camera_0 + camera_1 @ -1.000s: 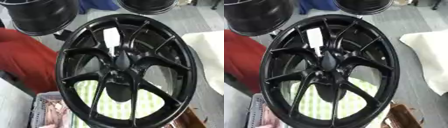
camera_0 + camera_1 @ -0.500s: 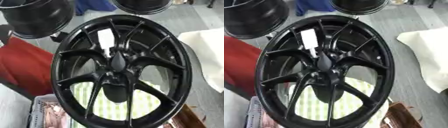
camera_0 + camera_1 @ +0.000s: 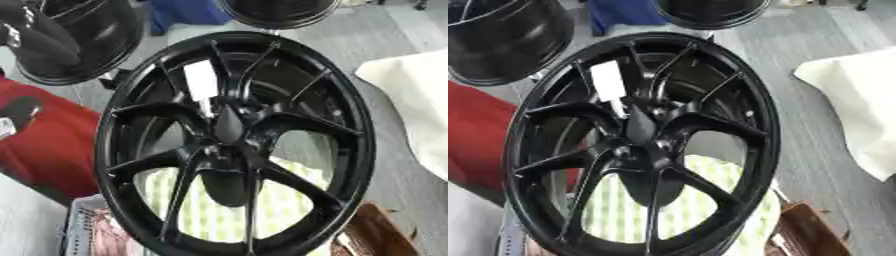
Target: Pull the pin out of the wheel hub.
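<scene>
The whole view has slid sideways across the last second, which I take for the head turning; the black wheel hub (image 3: 232,145) itself looks unmoved. The pin with its white tag (image 3: 200,81) remains seated above the centre. Only part of a gripper shows at the left, so I cannot tell its state; pulling hasn't begun
</scene>
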Tool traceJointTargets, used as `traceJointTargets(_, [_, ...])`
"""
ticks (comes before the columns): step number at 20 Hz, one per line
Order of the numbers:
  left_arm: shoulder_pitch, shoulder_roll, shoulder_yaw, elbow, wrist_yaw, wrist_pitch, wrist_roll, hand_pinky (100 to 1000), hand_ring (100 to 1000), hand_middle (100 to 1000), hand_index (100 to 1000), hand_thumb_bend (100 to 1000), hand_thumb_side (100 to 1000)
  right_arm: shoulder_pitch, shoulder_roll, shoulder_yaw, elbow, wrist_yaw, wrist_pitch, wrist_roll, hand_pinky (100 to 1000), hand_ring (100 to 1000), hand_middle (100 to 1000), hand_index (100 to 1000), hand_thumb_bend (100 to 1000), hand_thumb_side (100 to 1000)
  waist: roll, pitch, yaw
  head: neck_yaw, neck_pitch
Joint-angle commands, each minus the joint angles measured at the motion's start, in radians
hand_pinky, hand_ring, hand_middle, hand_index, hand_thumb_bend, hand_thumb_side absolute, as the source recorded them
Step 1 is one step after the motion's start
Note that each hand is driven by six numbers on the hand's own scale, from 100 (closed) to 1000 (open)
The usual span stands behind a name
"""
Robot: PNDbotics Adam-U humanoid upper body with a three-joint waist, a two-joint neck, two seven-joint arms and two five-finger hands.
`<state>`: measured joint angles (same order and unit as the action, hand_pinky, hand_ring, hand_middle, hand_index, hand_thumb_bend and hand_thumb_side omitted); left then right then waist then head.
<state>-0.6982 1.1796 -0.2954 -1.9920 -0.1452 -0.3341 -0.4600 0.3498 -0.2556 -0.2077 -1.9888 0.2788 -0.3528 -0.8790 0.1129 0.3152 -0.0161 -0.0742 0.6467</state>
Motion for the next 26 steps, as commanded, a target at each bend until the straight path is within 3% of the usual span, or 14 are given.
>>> traceJointTargets(1, [-0.026,0.036,-0.009,-0.008,0.004,-0.003,-0.053,894,809,779,858,141,450,-0.005,0.000,0.007,-0.011,0.013,-0.024,-0.028,431,640,442,658,330,224,-0.004,-0.007,-0.005,0.011,-0.018])
traceJointTargets(6, [-0.085,-0.001,-0.029,-0.008,0.033,-0.023,-0.136,910,825,786,869,157,398,-0.021,0.014,0.026,-0.011,0.009,-0.015,-0.028,427,638,439,656,328,226,-0.008,0.006,-0.019,0.022,-0.026])
traceJointTargets(9, [-0.129,-0.030,-0.040,-0.008,0.054,-0.021,-0.185,915,832,798,871,169,301,-0.028,0.023,0.032,-0.011,0.004,-0.009,-0.028,426,637,437,655,328,227,-0.012,0.011,-0.027,0.032,-0.032])
traceJointTargets(19, [-0.255,-0.104,-0.024,0.004,0.134,0.038,-0.338,913,835,808,883,168,186,-0.031,0.039,0.044,-0.011,0.011,-0.002,-0.028,424,636,435,654,330,228,-0.023,0.013,-0.038,0.050,-0.034])
traceJointTargets(26, [-0.393,-0.207,-0.019,0.103,0.197,0.062,-0.422,911,825,799,870,142,100,-0.035,0.040,0.049,-0.011,0.004,0.002,-0.028,420,635,434,647,328,231,-0.026,0.011,-0.042,0.054,-0.038])
